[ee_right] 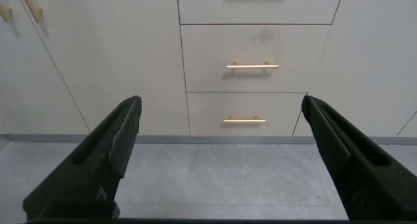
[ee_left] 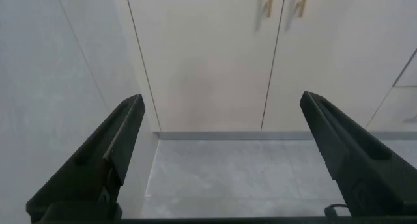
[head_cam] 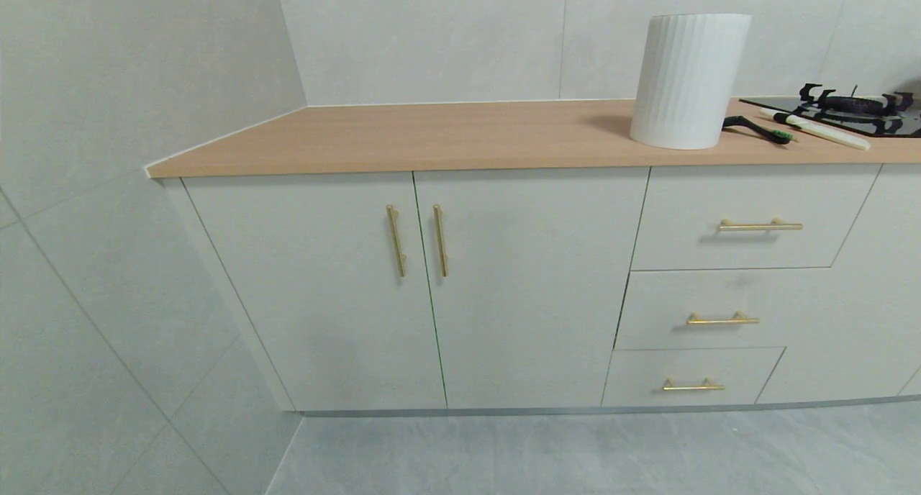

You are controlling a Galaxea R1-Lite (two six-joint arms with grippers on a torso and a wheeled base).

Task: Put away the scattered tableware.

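On the wooden countertop (head_cam: pixel 432 135) at the right stands a tall white ribbed container (head_cam: pixel 687 81). Beside it lie a black-and-green handled utensil (head_cam: pixel 759 129) and a long white utensil (head_cam: pixel 817 129). My left gripper (ee_left: pixel 221 107) hangs open low above the floor, facing the double cabinet doors (ee_left: pixel 273 55), with nothing between its fingers. My right gripper (ee_right: pixel 221 110) is likewise open and empty, facing the stack of drawers (ee_right: pixel 251 58).
A black gas stove (head_cam: pixel 856 110) sits at the far right of the counter. Below are two cabinet doors (head_cam: pixel 424 286) with gold handles and three drawers (head_cam: pixel 719 293). A tiled wall (head_cam: pixel 108 193) closes the left side; grey floor (head_cam: pixel 575 452) lies in front.
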